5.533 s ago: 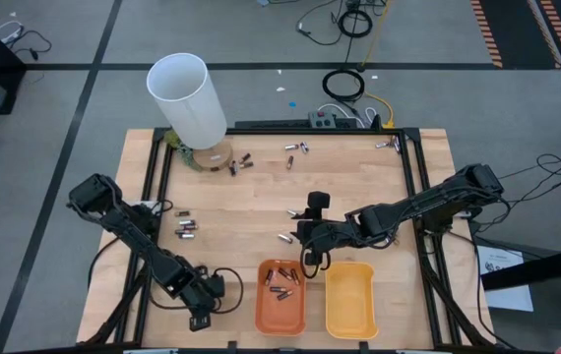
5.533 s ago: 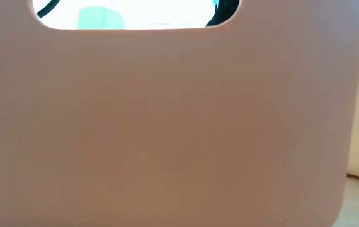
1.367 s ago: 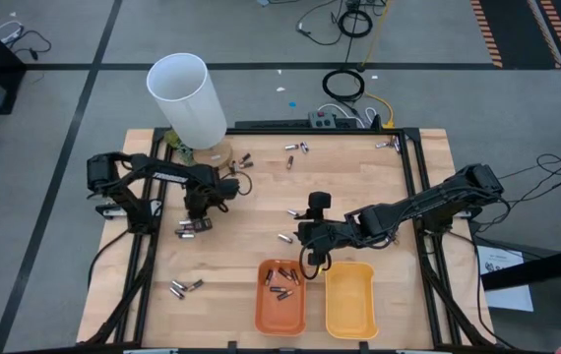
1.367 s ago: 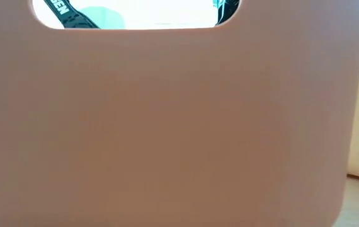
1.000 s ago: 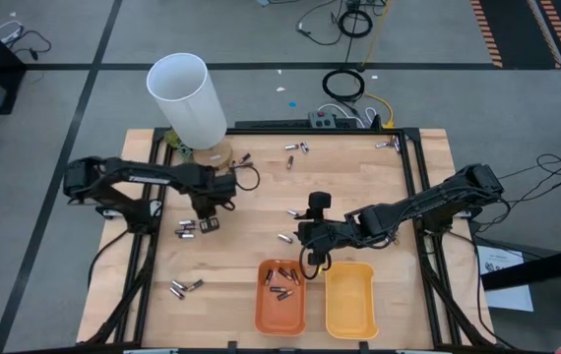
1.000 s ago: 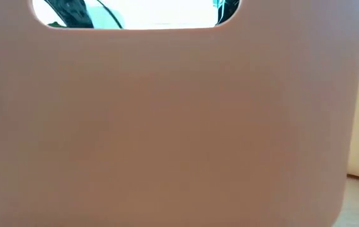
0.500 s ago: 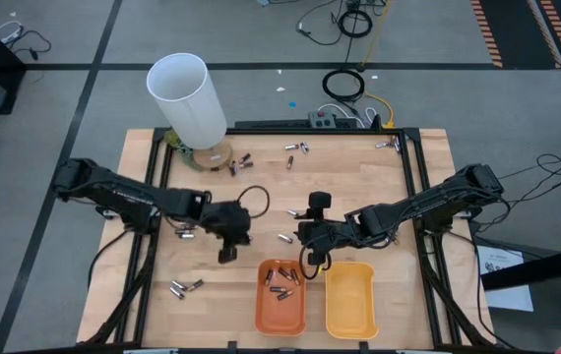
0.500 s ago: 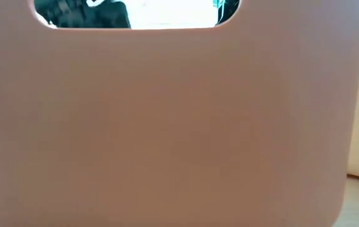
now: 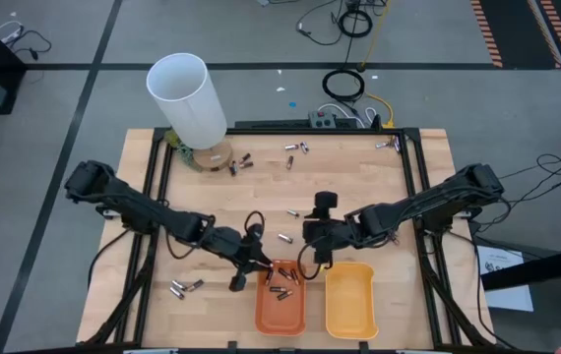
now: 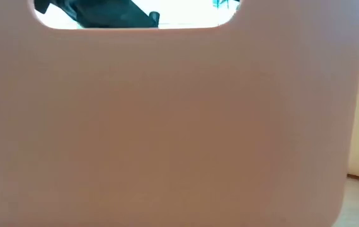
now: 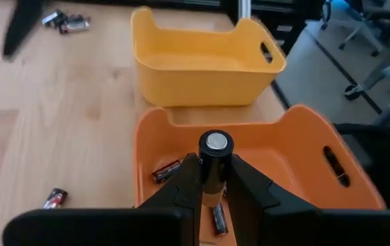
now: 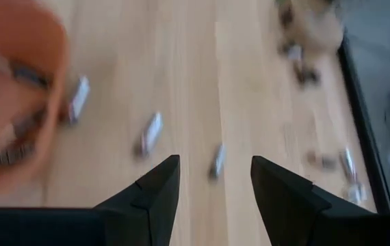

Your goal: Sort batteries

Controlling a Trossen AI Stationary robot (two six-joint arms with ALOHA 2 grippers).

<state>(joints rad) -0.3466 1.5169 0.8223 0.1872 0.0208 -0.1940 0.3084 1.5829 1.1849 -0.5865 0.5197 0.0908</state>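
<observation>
**Left gripper holds a dark cell over the orange tray**

The left gripper (image 11: pixel 214 179) sits at the back-left corner of the orange tray (image 9: pixel 261 317), its arm reaching in from the table's left side. In the left wrist view its two fingers (image 11: pixel 185 184) are clamped on a dark battery (image 11: pixel 215 160) with a silvery end cap and a coppery band lower down. The held cell stands upright between the fingers, above the tray's open top.

Inside the orange tray lie several loose batteries (image 9: pixel 280 288); the left wrist view shows one dark cell (image 11: pixel 165 171) on the tray floor beside the fingers and another below them.

The yellow tray (image 9: pixel 350 300) stands just beside the orange one, on its right in the high view; nothing shows in the part of it that can be seen.

The right gripper (image 9: pixel 312 232) hangs over the middle of the table, just beyond the two trays. Its fingers (image 12: pixel 152 190) stand apart with nothing between them; a few cells lie on the wood ahead of it.

More batteries lie scattered on the table (image 9: pixel 359 177): a pair near the front left (image 9: pixel 184 287), two near the centre (image 9: pixel 283 237), a few by the base of the white tube (image 9: pixel 188 98) at the back left, and some along the back edge (image 9: pixel 297 148).

The low view is almost wholly filled by a tray wall (image 10: pixel 179 126); a dark arm part shows through its handle slot.
</observation>
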